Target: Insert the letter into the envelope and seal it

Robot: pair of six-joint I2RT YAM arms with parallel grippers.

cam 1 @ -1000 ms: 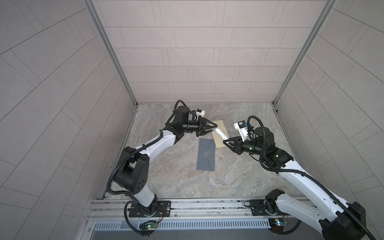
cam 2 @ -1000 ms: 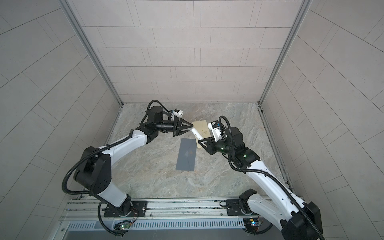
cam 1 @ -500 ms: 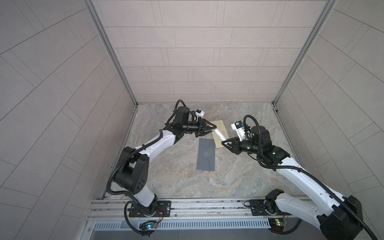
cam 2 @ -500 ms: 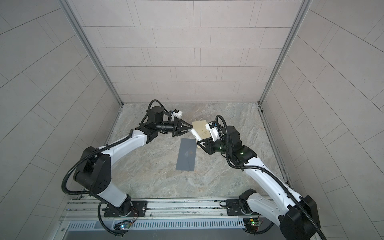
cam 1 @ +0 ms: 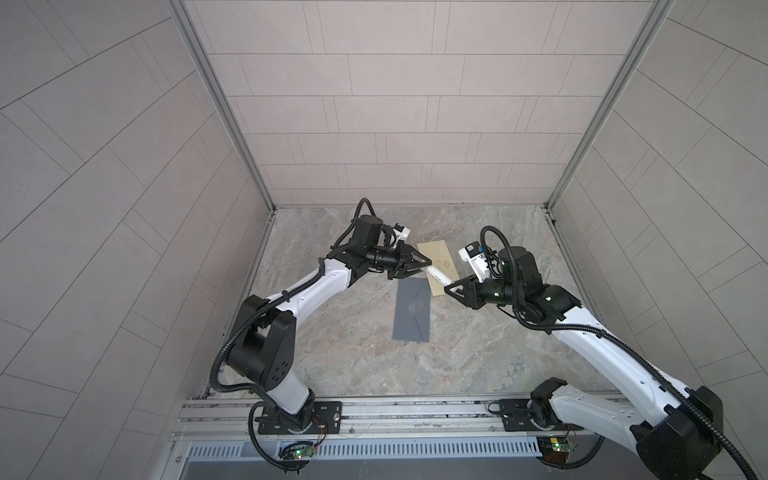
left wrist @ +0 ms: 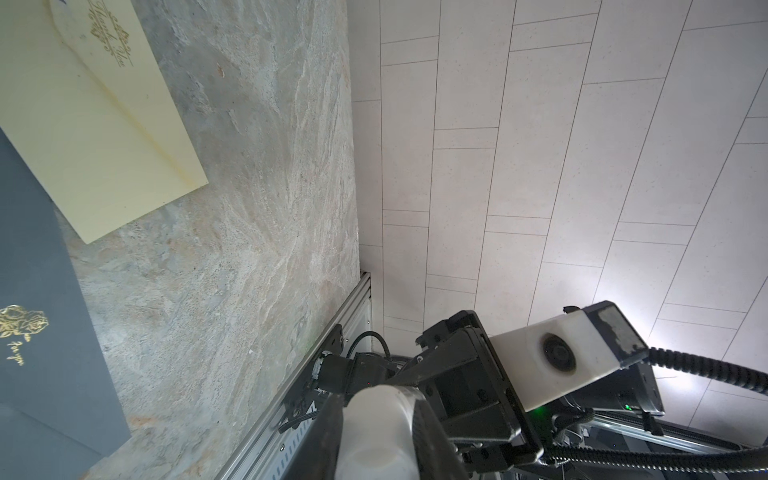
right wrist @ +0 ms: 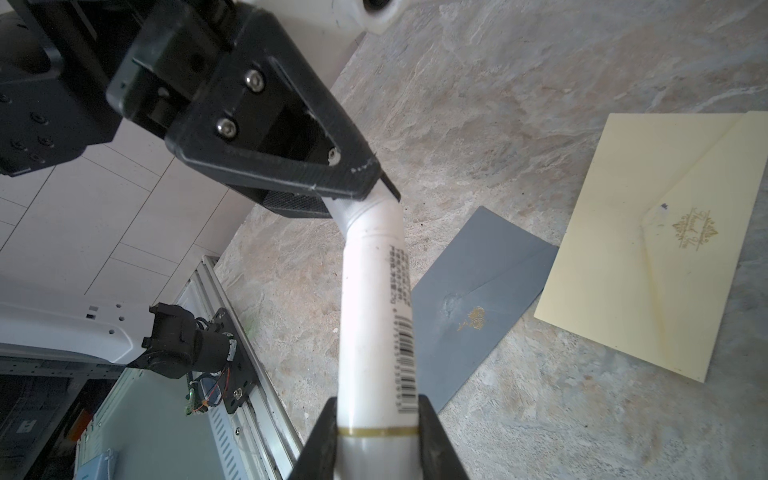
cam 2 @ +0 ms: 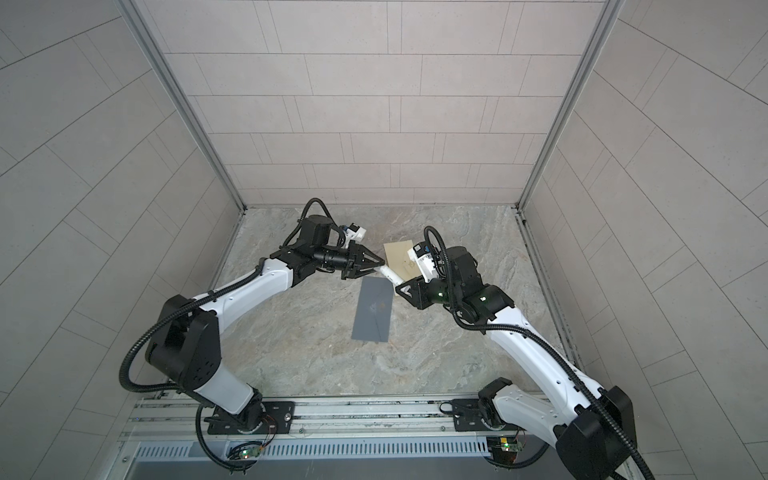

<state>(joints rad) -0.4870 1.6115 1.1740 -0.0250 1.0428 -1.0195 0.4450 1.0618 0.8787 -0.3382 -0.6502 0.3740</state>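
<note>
My right jaws are closed around the body of a white glue stick, gripping it just past a thin gold band, with the barcode strip running along its side. My left jaws are pinched onto the narrower tip of the same stick, and that end piece sits at a slight angle to the body. Between the two grips the glue stick hangs in the air above the desk, crossing in front of the envelopes in both top views.

Below it a cream envelope lies flat on the desk, flap side up. The pointed flap is down and carries gold "Thank You" lettering, clear in the left wrist view. Nearer to my bases is a grey envelope, also flat and with its flap creases facing up. It has a small gold rose and the words "For you" on it. The cream envelope's near corner touches the grey one's far corner and appears to lie slightly over it. Neither envelope is touched by my jaws. I cannot tell whether either one has a letter inside.
</note>
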